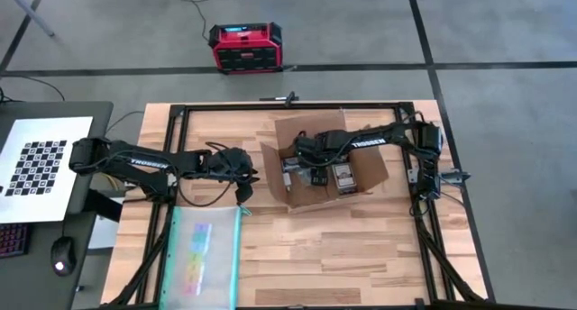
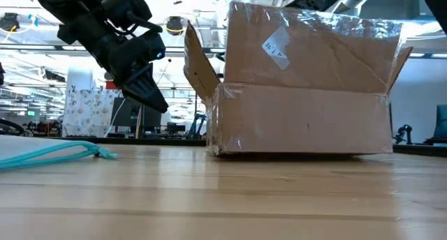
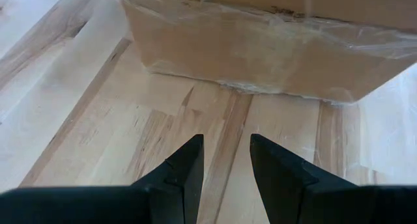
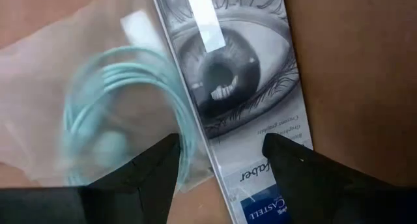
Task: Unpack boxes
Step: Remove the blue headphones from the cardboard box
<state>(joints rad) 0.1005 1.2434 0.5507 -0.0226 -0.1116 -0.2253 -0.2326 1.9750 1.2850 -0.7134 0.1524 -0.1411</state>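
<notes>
Fingers [image 4: 163, 160] of my right arm hang parted inside the box [image 1: 365, 170], over a pencil tin [image 4: 244, 100]; left fingers [image 3: 189, 165] parted above the desk [image 3: 98, 113], empty.

On the flat packet [image 4: 244, 100] printed with a drawn eye, lying inside the cardboard box [image 1: 325, 166], the lower edge carries a blue label reading "CASTELL", with "Faber" in script just above it; a line of small print beside the eye cannot be made out. Both arms bear white "TROSSEN" lettering: on the left arm [image 1: 144, 163] and on the right arm [image 1: 368, 141]. A white sticker [image 2: 276, 47] on the box's raised flap has dark marks too small to read. The red and black case [image 1: 245, 47] shows a small display, unreadable.
</notes>
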